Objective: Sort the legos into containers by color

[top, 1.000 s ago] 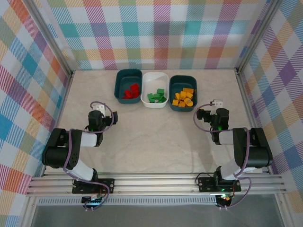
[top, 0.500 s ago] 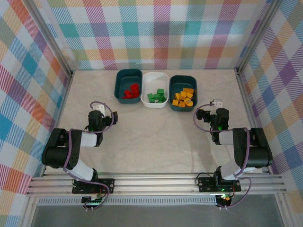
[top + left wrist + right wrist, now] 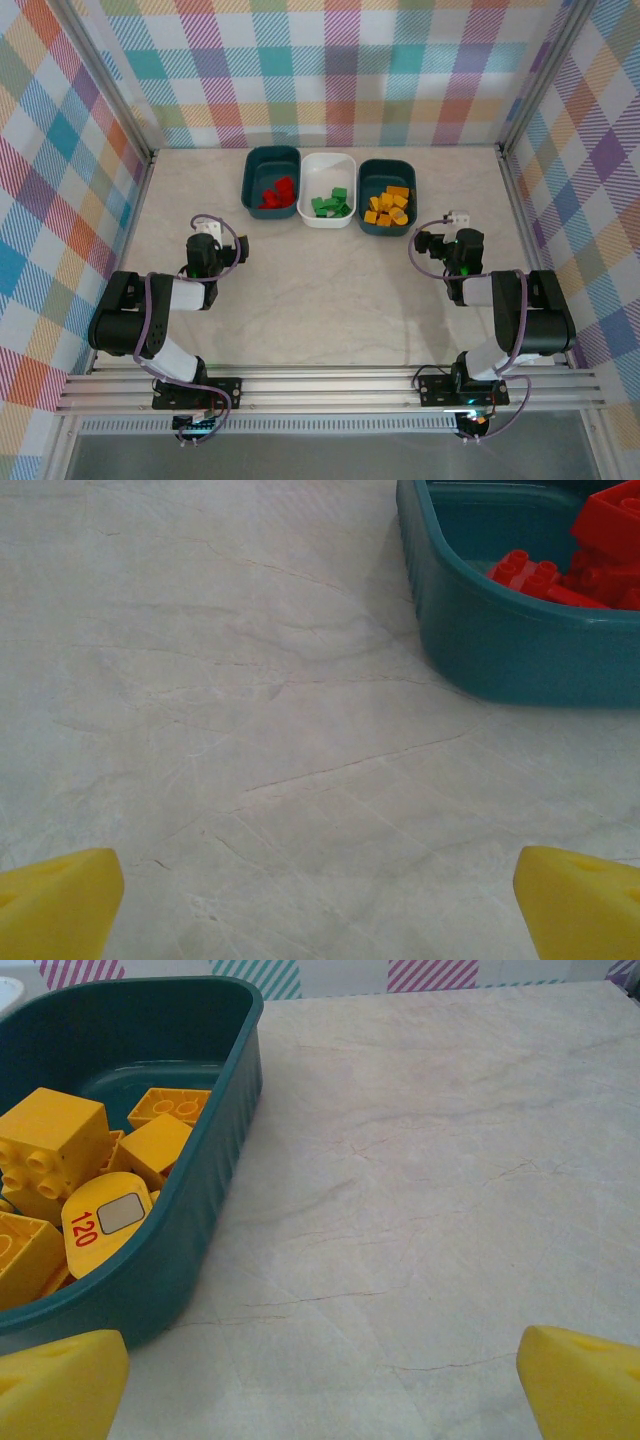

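Observation:
Three tubs stand in a row at the back of the table. The left teal tub [image 3: 271, 181] [image 3: 500, 640] holds red legos [image 3: 278, 193] [image 3: 575, 565]. Green legos [image 3: 330, 204] lie in the white tub [image 3: 328, 188]. The right teal tub [image 3: 387, 196] [image 3: 190, 1200] holds yellow legos [image 3: 387, 207] [image 3: 60, 1190]. My left gripper [image 3: 205, 232] [image 3: 320, 905] rests low over bare table, in front and to the left of the red tub, its yellow fingertips [image 3: 55, 905] wide apart and empty. My right gripper [image 3: 459, 222] [image 3: 320, 1385] sits to the right of the yellow tub, open with nothing between its fingertips [image 3: 585, 1380].
The pale marble tabletop [image 3: 330, 290] is bounded by metal rails and plaid walls on three sides. Both arms are folded back near the front rail [image 3: 330, 385]. One yellow piece in the right tub carries a label reading 120 [image 3: 105, 1222].

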You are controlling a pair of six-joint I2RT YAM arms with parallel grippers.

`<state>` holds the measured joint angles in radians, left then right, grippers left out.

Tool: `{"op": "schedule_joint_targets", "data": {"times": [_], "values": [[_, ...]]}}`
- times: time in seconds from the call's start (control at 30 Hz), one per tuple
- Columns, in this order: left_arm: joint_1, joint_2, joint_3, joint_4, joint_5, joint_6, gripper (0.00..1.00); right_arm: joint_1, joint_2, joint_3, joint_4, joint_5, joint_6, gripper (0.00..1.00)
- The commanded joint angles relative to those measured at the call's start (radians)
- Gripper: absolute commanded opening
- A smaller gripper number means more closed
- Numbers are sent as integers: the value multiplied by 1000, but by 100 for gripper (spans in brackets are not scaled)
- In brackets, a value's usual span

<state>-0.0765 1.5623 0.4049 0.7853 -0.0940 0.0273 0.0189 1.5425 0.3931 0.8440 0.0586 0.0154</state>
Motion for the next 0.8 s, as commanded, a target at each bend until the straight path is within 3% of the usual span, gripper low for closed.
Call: {"op": "schedule_joint_targets", "data": {"times": [0.0,0.27,0.47,0.57,0.67,0.77], "values": [[9,2,18,18,11,3,100,-1,-9,9,6,-20,0,100],[9,3,17,19,11,3,100,-2,-8,9,6,-19,0,100],[9,1,16,21,11,3,100,-1,-18,-41,83,-207,-77,100],[9,1,17,20,14,4,100,-1,-17,-30,66,-187,-70,100],[8,2,17,19,17,5,100,-3,-7,14,-6,-45,-4,100],[9,3,19,18,17,6,100,-5,-7,11,1,-42,-3,100]]}}
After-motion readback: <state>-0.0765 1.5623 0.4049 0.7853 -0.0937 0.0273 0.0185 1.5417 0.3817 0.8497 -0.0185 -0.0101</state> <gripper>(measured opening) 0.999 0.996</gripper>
